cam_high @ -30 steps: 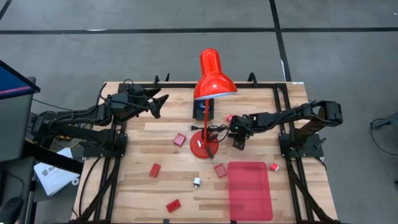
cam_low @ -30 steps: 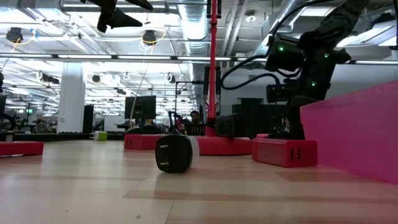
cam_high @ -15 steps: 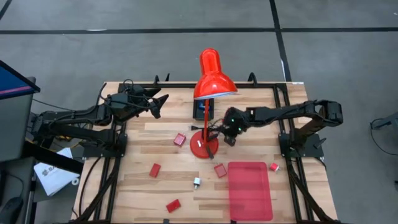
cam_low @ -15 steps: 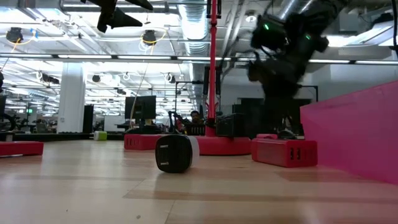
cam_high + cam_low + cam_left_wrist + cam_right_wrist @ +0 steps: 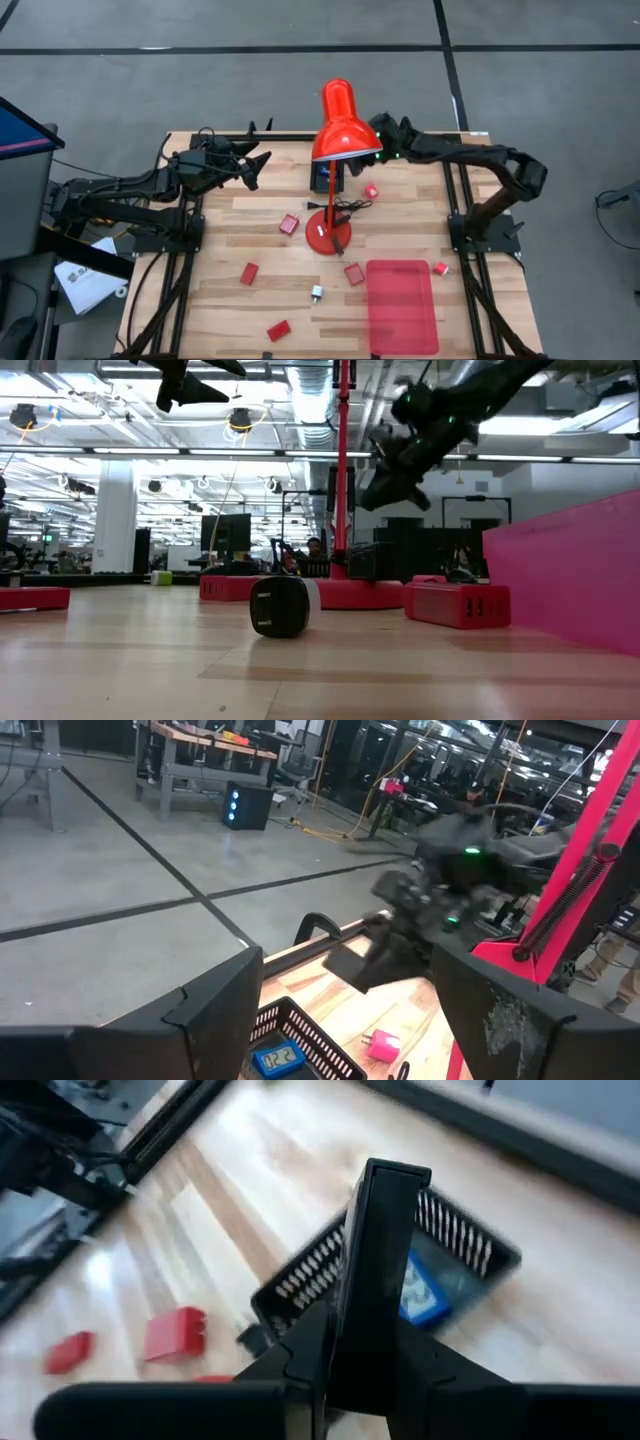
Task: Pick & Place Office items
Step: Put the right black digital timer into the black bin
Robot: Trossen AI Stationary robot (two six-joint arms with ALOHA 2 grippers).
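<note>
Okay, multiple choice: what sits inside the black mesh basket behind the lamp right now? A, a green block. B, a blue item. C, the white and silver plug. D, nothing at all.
B: the right wrist view looks down into the black mesh basket and shows a blue item lying in it; the left wrist view shows that blue item there too.

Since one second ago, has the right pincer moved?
Yes. In the high view the right pincer has gone from beside the lamp base toward the table's far edge, now next to the lamp shade.
</note>
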